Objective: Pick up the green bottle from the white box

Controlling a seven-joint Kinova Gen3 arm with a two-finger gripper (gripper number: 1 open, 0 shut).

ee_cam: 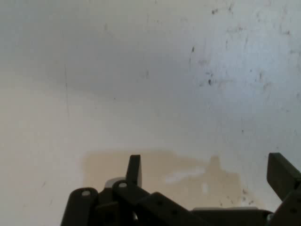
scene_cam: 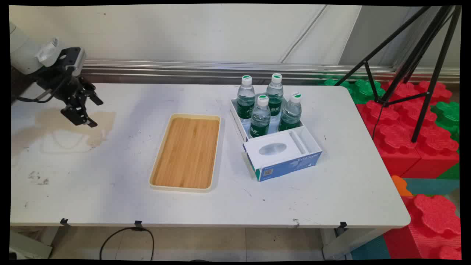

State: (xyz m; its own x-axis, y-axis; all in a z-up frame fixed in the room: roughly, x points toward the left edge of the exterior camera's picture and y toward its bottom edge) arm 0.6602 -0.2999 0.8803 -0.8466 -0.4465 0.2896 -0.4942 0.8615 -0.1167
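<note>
My black gripper (scene_cam: 92, 112) hangs over the far left of the white table (scene_cam: 331, 191), a little above its surface. It is open and holds nothing. In the hand view the gripper (ee_cam: 207, 172) shows two fingers wide apart over its brownish shadow (ee_cam: 164, 174) on the bare tabletop. To its right lies a wooden tray (scene_cam: 186, 152) with a cream rim, with nothing on it. Further right stands a white and blue box (scene_cam: 279, 162) holding several water bottles (scene_cam: 260, 117) with green labels and white caps.
A black tripod (scene_cam: 412, 66) stands off the table's right end, above red and green foam blocks (scene_cam: 408, 129). A metal rail (scene_cam: 220, 70) runs along the wall behind the table. Dark smudges (scene_cam: 38, 178) mark the tabletop at front left.
</note>
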